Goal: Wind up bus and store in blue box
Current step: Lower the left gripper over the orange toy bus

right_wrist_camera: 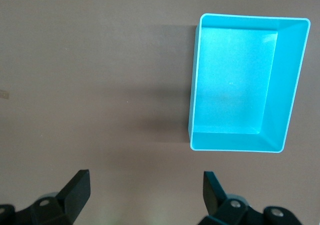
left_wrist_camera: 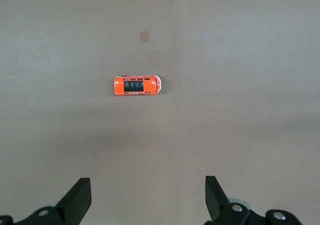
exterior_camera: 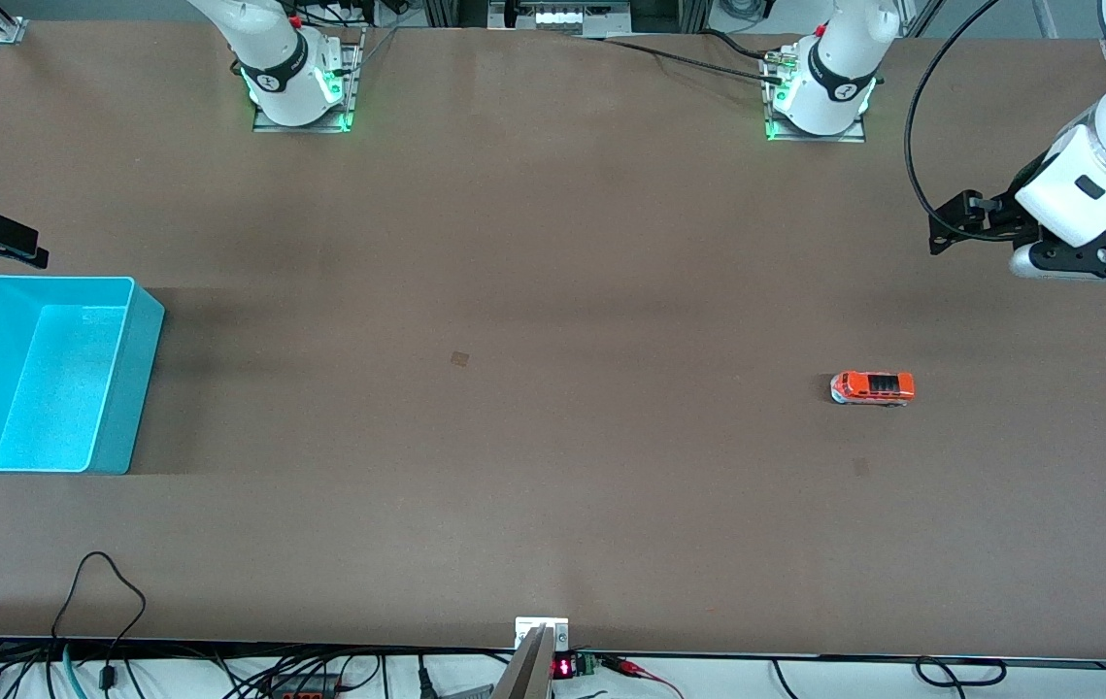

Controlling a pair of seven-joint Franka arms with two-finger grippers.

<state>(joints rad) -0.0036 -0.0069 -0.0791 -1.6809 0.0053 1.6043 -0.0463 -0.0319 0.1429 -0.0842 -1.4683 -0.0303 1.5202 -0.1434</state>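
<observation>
**Hovering with both pincers released, the bus and the box lying apart**

Hanging over the table (exterior_camera: 553,291), I hold my two pincers up in the air, one at each end, and neither grasps anything.

My left pincer (left_wrist_camera: 148,197) is released: its two dark fingers (left_wrist_camera: 79,197) stand wide apart with only bare table between them. It hangs over the left arm's end of the table, near that edge. The bus (exterior_camera: 872,387) lies on the table below and ahead of this pincer, well apart from it and untouched. In my left wrist view the bus (left_wrist_camera: 137,85) sits roughly in line with the gap between the fingers, lying crosswise to them, its dark roof panels up and its whitish front at one end. It stands on its wheels, on its own, with no other thing touching it.

My right pincer (right_wrist_camera: 146,195) is released as well, fingers spread wide with nothing between them. It hangs over the right arm's end of the table, at that edge. The blue box (exterior_camera: 116,388) rests on the table ahead of this pincer, close by but not touched. In my right wrist view the box (right_wrist_camera: 285,85) lies off to one side of the line between the fingers, its opening up, its pale floor bare.

The bus and the box are well apart, one toward each end of the table.
</observation>
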